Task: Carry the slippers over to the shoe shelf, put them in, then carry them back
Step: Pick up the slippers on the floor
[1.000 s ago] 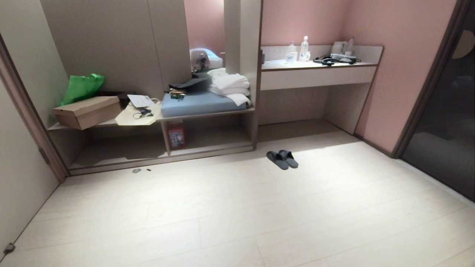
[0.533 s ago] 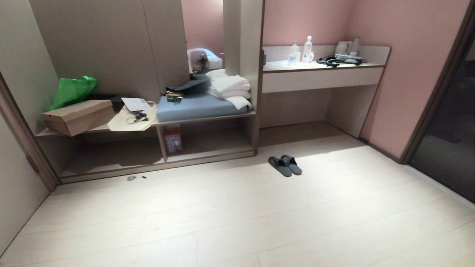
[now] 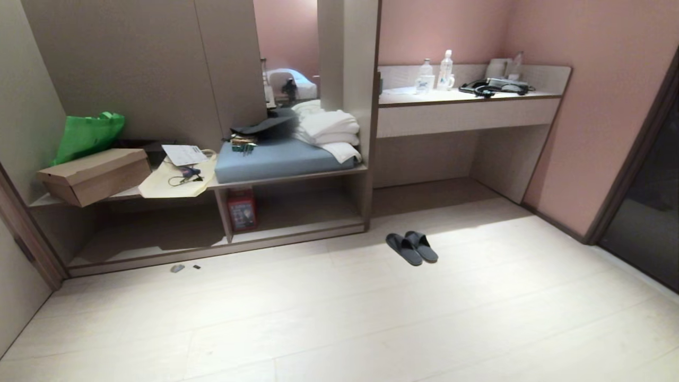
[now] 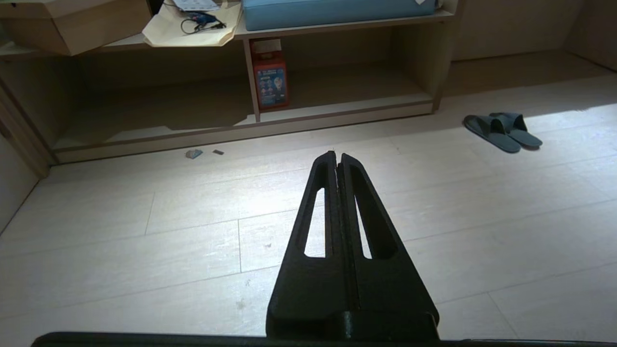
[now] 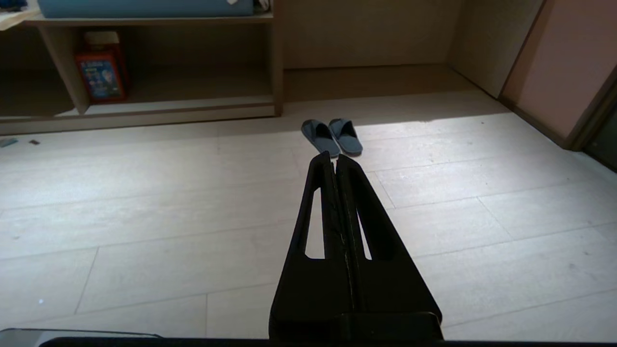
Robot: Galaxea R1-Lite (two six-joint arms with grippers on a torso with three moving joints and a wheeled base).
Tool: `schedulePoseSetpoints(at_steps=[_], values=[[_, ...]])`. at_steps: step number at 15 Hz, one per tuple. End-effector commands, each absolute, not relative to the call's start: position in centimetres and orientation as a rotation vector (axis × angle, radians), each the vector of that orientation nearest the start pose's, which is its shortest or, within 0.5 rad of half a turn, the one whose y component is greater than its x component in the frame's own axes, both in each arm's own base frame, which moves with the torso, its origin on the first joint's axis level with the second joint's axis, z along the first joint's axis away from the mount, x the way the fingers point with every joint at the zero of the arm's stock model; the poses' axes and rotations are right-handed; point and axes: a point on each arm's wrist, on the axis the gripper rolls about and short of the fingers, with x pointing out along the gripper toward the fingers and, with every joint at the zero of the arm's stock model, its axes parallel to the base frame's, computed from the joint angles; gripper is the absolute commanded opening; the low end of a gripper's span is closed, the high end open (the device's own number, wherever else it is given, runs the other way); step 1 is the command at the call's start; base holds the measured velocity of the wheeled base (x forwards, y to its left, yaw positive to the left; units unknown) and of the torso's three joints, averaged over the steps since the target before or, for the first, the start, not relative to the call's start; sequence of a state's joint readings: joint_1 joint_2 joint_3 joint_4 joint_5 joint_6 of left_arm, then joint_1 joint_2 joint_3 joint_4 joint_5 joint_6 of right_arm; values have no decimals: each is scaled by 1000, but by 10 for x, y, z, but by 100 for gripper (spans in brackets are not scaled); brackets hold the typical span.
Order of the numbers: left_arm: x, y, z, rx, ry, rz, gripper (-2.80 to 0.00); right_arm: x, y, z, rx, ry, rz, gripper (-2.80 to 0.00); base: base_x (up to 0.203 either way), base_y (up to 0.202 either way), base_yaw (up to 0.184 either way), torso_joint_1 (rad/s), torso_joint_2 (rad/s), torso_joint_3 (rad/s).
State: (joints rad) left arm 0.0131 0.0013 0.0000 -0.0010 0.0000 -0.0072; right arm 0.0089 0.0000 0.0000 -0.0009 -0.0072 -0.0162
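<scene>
The 2 slippers [image 3: 412, 248] lie side by side on the floor just outside the shoe shelf [image 3: 297, 212]; the left gripper [image 4: 337, 157] and right gripper [image 5: 333, 156] are both closed, empty.

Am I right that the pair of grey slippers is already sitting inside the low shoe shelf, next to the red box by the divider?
Not quite: the slippers lie side by side on the floor, out in front of the shoe shelf and off its right end, as the head view shows. The red box does stand inside by the divider.
</scene>
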Motion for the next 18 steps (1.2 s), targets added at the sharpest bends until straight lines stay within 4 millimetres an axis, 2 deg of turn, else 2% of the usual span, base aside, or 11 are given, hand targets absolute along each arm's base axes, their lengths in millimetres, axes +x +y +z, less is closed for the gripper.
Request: schedulePoseSetpoints(at_steps=[1, 18], values=[[-23, 0, 76, -9, 0, 14, -280, -23, 0, 76, -17, -1, 2, -280, 200, 0, 1, 7, 9, 2], [-23, 0, 76, -9, 0, 14, -280, -23, 0, 75, -9, 0, 2, -280, 196, 0, -1, 2, 1, 2]])
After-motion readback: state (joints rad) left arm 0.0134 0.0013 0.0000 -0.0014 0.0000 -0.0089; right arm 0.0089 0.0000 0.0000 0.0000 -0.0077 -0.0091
